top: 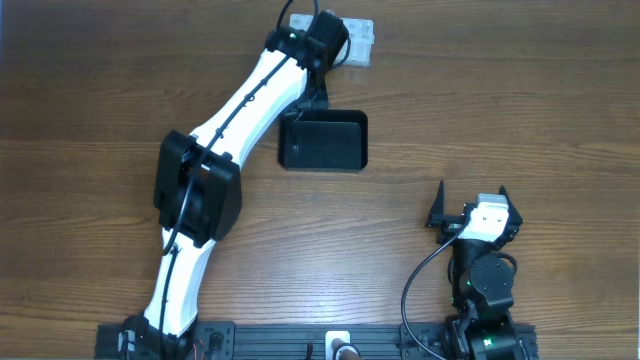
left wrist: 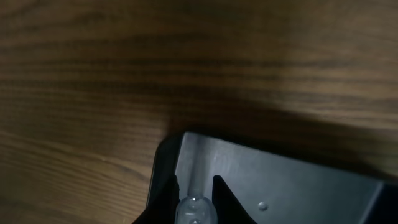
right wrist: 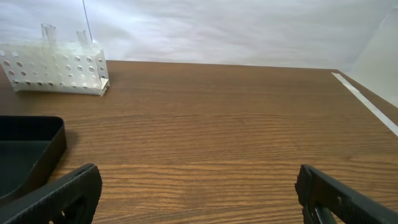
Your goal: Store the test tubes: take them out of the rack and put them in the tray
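- Left gripper (left wrist: 196, 190): closed on one test tube (left wrist: 194, 210), whose rounded end shows between the dark fingers. It is held lifted over a corner of the tray, which I judge to be the position for lowering the tube in.
- Test tube: clear, smooth and round-bottomed. It is probably slippery and breakable, so a firm but gentle pinch seems called for.
- Tray (top: 330, 145): black, shallow and rectangular, with rounded corners and a raised rim. By the look it is matt moulded plastic. It lies mid-table, just nearer than the rack, so the carry is short.
- Rack (right wrist: 56, 68): a translucent white block with side walls pierced by rows of small round holes. It stands at the far side of the table, beyond the tray.
- Two further tubes (right wrist: 48, 31): clear cylinders standing upright in the rack, their open tops above its upper face. They are not yet stored.
- Right gripper (right wrist: 198, 177): fingers spread wide and holding nothing. It is parked at the near right, well apart from the tray and rack, I judge to keep out of the left arm's way.
- Table (right wrist: 249, 112): brown wood-grain, flat and smooth.
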